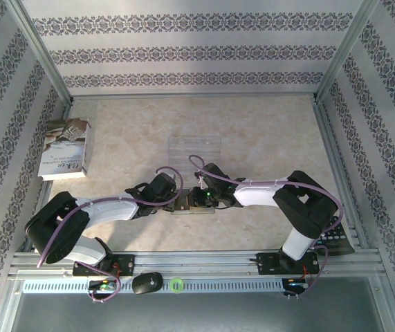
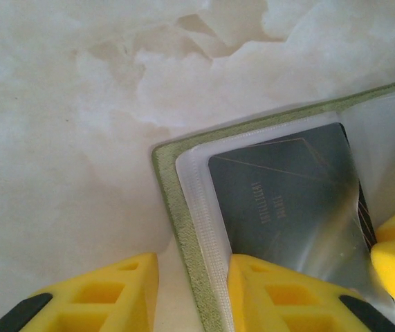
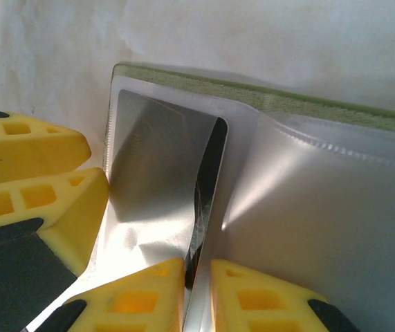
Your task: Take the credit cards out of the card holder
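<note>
The card holder (image 1: 185, 209) lies open on the table between both arms, its yellow-green rim (image 2: 176, 207) around clear pockets. A dark credit card (image 2: 287, 200) with faint print sits in the left pocket. My left gripper (image 2: 191, 266) straddles the holder's edge, partly open. One of its fingers (image 2: 280, 294) presses on the pocket and the other rests on the table outside the rim. My right gripper (image 3: 197, 266) is nearly shut at the pocket mouth, and the card's dark edge (image 3: 209, 187) runs into its narrow gap. From above the two grippers (image 1: 178, 200) (image 1: 202, 199) meet tip to tip.
A white-grey book (image 1: 66, 149) lies at the far left. A clear plastic sheet (image 1: 194, 149) rests just beyond the grippers. A black pad (image 1: 335, 242) sits by the right arm's base. Patterned walls close in three sides.
</note>
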Robot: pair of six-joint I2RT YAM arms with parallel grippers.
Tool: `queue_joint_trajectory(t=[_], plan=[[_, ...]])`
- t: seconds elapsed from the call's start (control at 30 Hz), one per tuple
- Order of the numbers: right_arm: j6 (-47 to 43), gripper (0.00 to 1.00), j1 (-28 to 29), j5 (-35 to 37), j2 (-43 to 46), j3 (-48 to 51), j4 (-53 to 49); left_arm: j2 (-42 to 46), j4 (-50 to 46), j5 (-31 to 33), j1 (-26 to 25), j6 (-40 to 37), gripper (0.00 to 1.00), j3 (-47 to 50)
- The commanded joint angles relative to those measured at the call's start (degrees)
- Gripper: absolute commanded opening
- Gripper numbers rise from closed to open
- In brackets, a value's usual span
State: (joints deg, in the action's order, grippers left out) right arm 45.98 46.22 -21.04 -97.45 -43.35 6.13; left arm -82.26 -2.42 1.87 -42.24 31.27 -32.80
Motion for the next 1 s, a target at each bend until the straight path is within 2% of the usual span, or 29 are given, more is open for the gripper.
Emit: queue_joint_trajectory(t=[0.0,0.13,0.2,0.3,0.63,0.87,0.97], plan=[[0.58,0.2,-0.27,-1.27,-1.84,-0.23,1.42,-1.13,0.99,-2.67,0.57,0.96,0.34,1.44],[0.43,0.22,-0.19,-1.56,-2.39,-0.67,1.35,-1.37,1.37,-3.6,0.22,1.25,0.33,1.53],[0.43,0.19,-0.2,-1.21,-2.74,-0.94,0.83,-1.38,1.43,-3.75,-0.06,1.51,0.33,1.59],[0.17,0.09,-0.17,0.03,-2.93,-1.04,-0.27,-0.95,1.39,-3.62,-0.04,1.79,0.33,1.94],[-1.95,0.01,-0.01,11.83,2.57,1.72,-8.45,0.84,0.96,-2.28,0.04,2.25,0.35,3.51],[-2.34,0.04,-0.06,14.77,6.04,2.67,-10.62,0.62,1.82,-2.33,0.05,2.57,0.35,4.15],[-3.98,0.19,-0.07,12.1,5.95,2.58,-8.35,0.89,1.89,-2.4,0.05,2.57,0.36,4.08]])
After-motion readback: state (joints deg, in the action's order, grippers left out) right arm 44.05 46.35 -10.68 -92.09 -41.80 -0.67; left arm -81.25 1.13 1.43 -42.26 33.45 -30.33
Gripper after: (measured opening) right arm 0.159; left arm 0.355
